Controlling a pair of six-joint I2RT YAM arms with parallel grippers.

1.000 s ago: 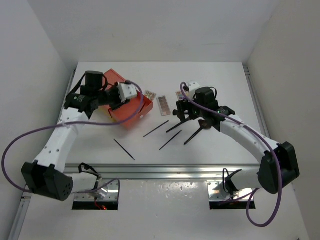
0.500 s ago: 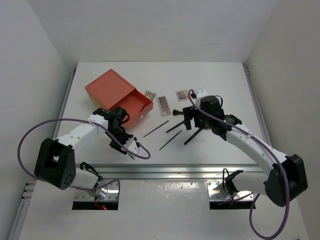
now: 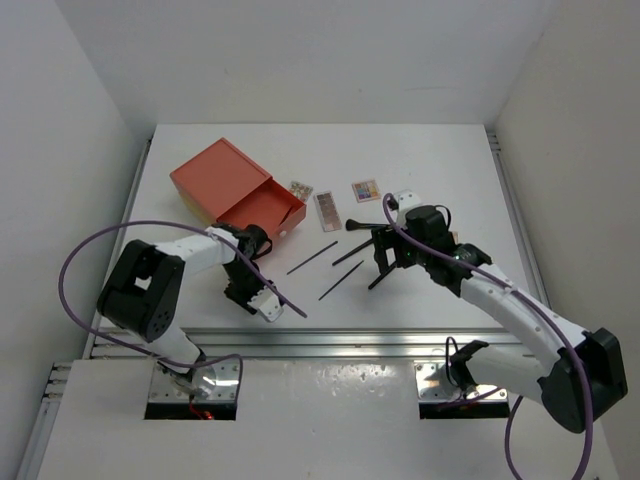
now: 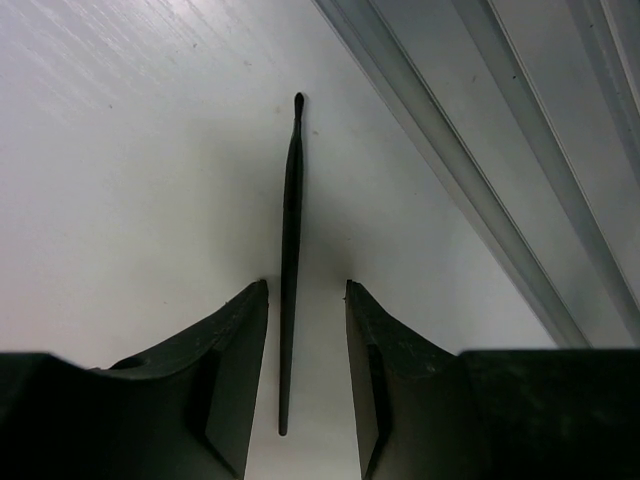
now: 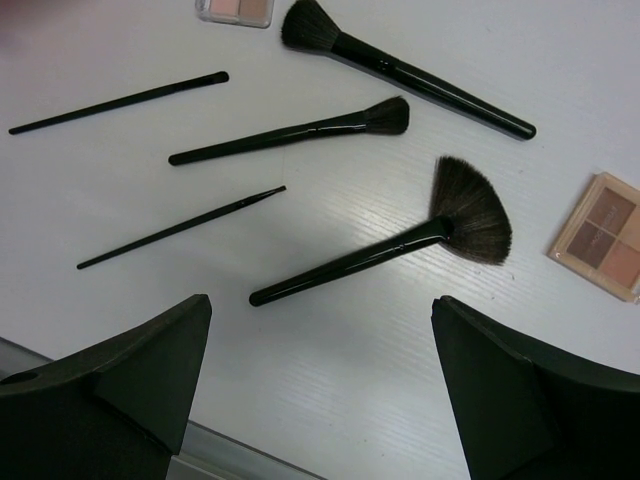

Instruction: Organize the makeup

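While the thin brush (image 4: 290, 260) lies flat on the table (image 4: 120, 150), right between the fingers of my left gripper (image 4: 306, 285), I have no hold on it. Those jaws stand partly open, one on each side of the handle, with bare table showing in both gaps. The brush is near the table's front edge, just beside the metal rail (image 4: 500, 150) and well apart from the rest of the makeup.

By my reckoning the organizing has hardly begun. Five other brushes and sticks, the fan brush (image 5: 400, 245) among them, lie loose and unaligned at mid-table. Three of the four palettes (image 3: 327, 210) sit scattered beyond them, near the orange box (image 3: 225, 185). Its drawer is pulled out, and I can make out no makeup in it. Everything is left to gather.

My left arm is folded back tight toward its base, with the wrist turned down over the thin brush. My right arm reaches forward to mid-table. There my right gripper (image 5: 320, 300) hangs above the fan brush, jaws spread wide and empty.
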